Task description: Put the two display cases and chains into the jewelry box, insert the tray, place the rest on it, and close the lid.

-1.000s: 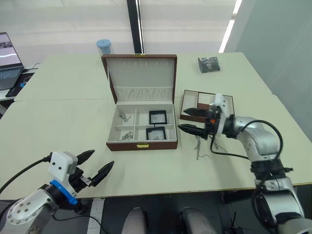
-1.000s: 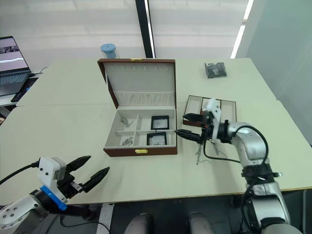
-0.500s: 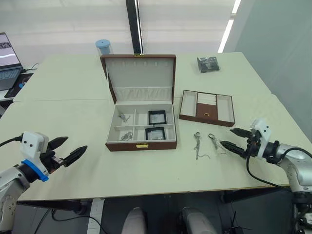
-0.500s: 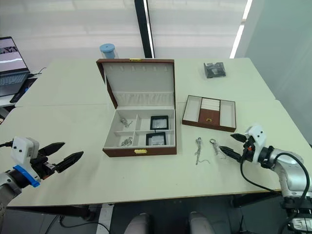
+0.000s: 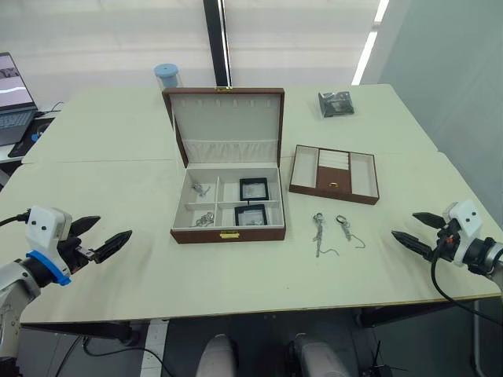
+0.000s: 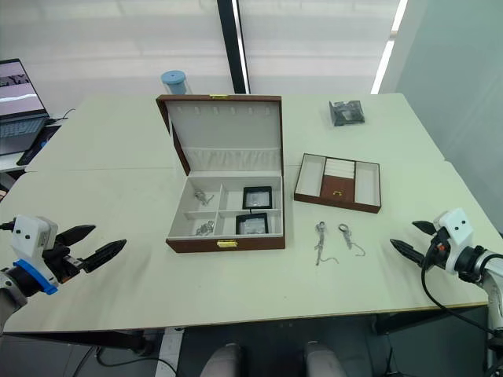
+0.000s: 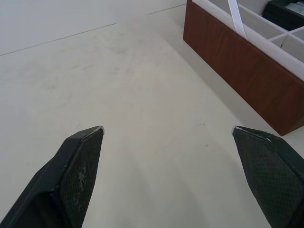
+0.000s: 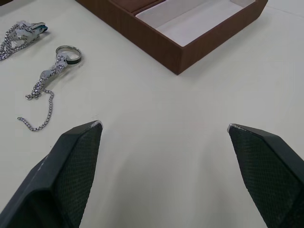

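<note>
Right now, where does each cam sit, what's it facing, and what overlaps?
Head stereo pair: looks forward and down over the table; jewelry box, tray, both arms.
Left wrist: along the open left tool toward the box's wooden side.
Right wrist: along the open right tool toward two chains and a tray corner.
Shared: the box, tray and chains also appear in the head views.

No text, label, brand, number or sign can be read on anything here. The laptop [image 5: 14, 100] at about ten o'clock shows a lit screen, but whatever is on it is too small to make out. The dark packet [image 5: 336, 103] at about one o'clock carries no legible print.
</note>
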